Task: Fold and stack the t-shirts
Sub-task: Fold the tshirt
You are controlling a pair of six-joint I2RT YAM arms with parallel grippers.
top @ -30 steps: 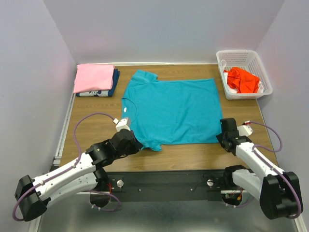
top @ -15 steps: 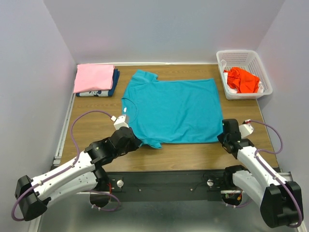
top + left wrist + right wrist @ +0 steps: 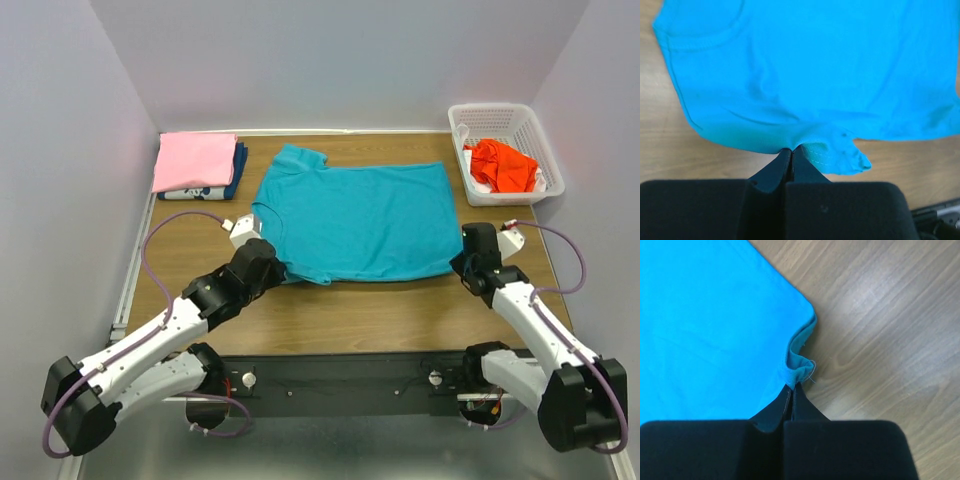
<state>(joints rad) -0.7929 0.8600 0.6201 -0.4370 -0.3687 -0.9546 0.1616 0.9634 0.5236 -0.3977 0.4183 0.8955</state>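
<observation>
Wooden table [image 3: 400, 310], gray walls: teal t-shirt [image 3: 360, 220] pinched at both near corners.
The left gripper [image 3: 791, 152] is clamped on the shirt's near sleeve edge, with the cloth spreading out ahead of its fingers. The right gripper [image 3: 792, 387] is closed on the near hem corner, the shirt lying ahead and to its left. Well beyond the left gripper, a pink shirt [image 3: 195, 160] tops a dark blue shirt [image 3: 238, 170].

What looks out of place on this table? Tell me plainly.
Nothing spilled or damaged. The teal t-shirt lies flat except its near edge, pinched by the left gripper and right gripper. The orange-red t-shirt sits crumpled in the basket.
</observation>
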